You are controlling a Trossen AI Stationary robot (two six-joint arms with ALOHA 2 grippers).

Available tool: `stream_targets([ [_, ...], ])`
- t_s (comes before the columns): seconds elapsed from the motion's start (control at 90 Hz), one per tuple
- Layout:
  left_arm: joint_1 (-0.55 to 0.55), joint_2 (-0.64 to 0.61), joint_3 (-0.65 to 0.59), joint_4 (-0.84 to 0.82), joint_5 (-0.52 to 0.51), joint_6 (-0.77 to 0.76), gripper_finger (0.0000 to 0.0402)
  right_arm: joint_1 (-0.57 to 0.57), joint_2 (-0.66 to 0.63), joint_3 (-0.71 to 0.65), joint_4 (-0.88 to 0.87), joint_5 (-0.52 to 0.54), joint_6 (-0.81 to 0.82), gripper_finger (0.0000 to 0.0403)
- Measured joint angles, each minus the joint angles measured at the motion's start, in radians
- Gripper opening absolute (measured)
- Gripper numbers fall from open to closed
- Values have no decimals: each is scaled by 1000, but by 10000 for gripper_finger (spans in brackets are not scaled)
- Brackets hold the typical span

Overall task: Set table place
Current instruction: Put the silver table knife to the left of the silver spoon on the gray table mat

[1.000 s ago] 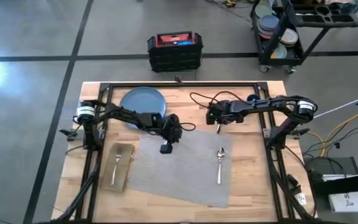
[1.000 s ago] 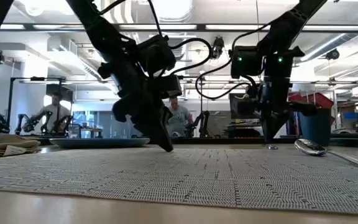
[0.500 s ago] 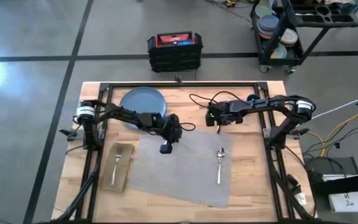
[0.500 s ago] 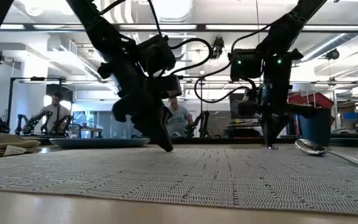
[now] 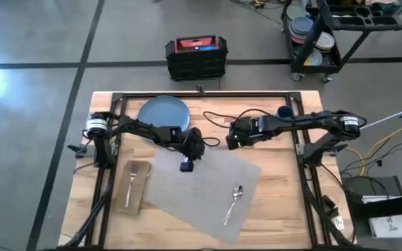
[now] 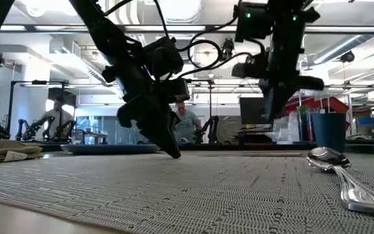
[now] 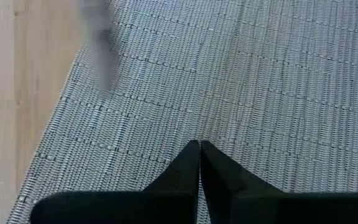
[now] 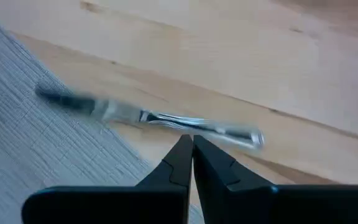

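The grey woven placemat (image 5: 201, 192) lies askew on the wooden table. A silver spoon (image 5: 234, 203) rests on its right part. My left gripper (image 5: 185, 167) is shut, with its tips down on the mat's far left part. My right gripper (image 5: 230, 142) is shut and raised above the mat's far edge. A blurred knife (image 8: 154, 116) lies just beyond its tips, one end over the mat's edge. The blue plate (image 5: 162, 111) sits at the far left. The fork (image 5: 134, 180) lies on the tan napkin (image 5: 131, 195). The dark-blue cup (image 5: 283, 110) stands at the far right. My left gripper presses its shut fingertips (image 7: 191, 152) down on the placemat's top face (image 7: 197, 124), near the far left corner. It comes slanting down from the far left. The mat lies flat under it. My right gripper: I cannot tell whether its tips touch the knife.
The black frame rail (image 5: 201, 93) runs along the table's far side, and cables (image 5: 218, 110) lie behind the arms. A black and red case (image 5: 195, 57) and a cart with stacked dishes (image 5: 319, 35) stand on the floor beyond. Bare wood shows right of the mat.
The placemat has turned about the spot under my left gripper. Its right side has swung toward the near edge and carried the spoon along. My right gripper has risen and shifted a little toward the table's left. My left gripper has kept still.
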Motion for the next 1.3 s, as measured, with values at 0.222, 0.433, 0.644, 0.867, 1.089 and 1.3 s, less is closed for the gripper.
stream_targets([
  [0.222, 0, 0, 0, 0, -1, 3, 0, 29, 3, -45, 32, -26, 51, 0],
  [0.433, 1, 0, 0, 0, 0, 19, 0, 51, 46, -64, 131, -30, 52, 0],
  [0.644, 3, 0, 0, 0, 0, 25, 1, 55, 140, -65, 278, -135, 1, 0],
  [0.867, 4, 0, 0, 0, 0, 25, 1, 85, 168, -66, 294, -152, 1, 0],
  [1.089, 4, 0, 0, 1, -1, 25, 1, 84, 167, -67, 305, -143, -43, 0],
  [1.3, 4, 0, 0, 4, -2, 25, 1, 84, 199, -67, 341, -134, -65, 0],
])
